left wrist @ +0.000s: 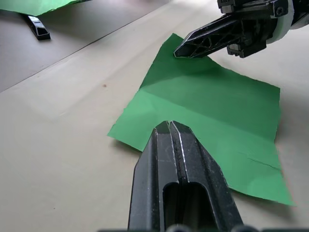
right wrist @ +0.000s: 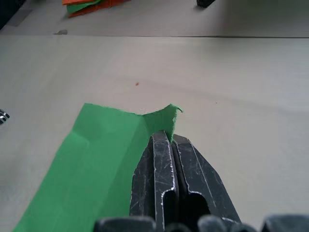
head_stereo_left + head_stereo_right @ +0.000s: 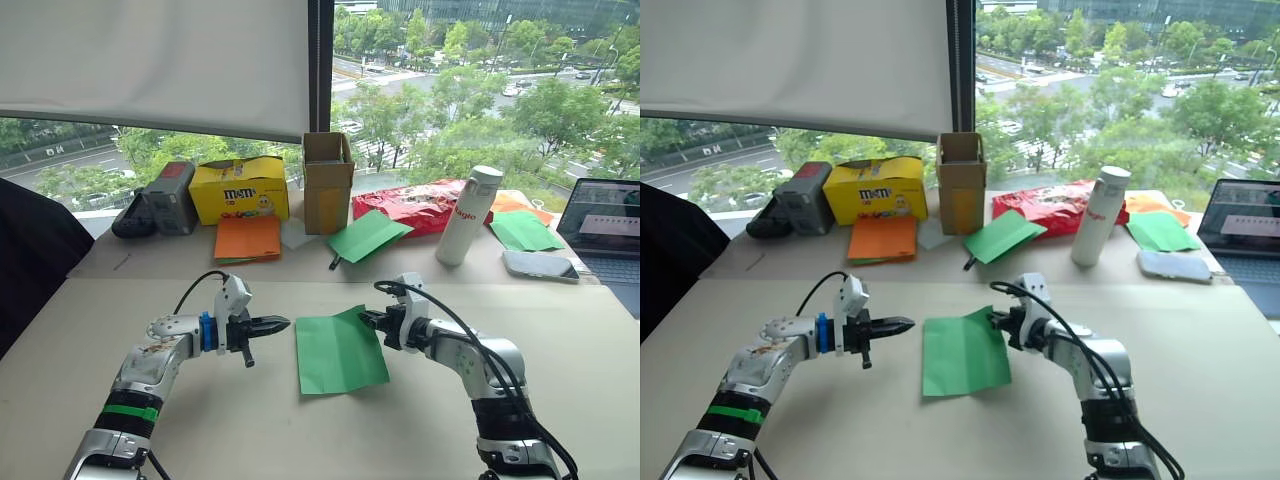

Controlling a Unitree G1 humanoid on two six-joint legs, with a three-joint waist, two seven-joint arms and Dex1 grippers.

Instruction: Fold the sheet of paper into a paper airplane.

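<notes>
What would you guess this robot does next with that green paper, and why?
Probably the right gripper, shut on the far right corner of the sheet of paper, draws that raised corner across toward the left to start a fold. The sheet is otherwise flat with only a crease, and the left gripper is shut, just off its left edge.

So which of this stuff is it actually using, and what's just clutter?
In use: the sheet of paper; left gripper, shut beside it; right gripper, shut at its far corner.

Lying about: orange paper sheets, yellow M&M's box, cardboard box, white bottle, phone, laptop.
</notes>
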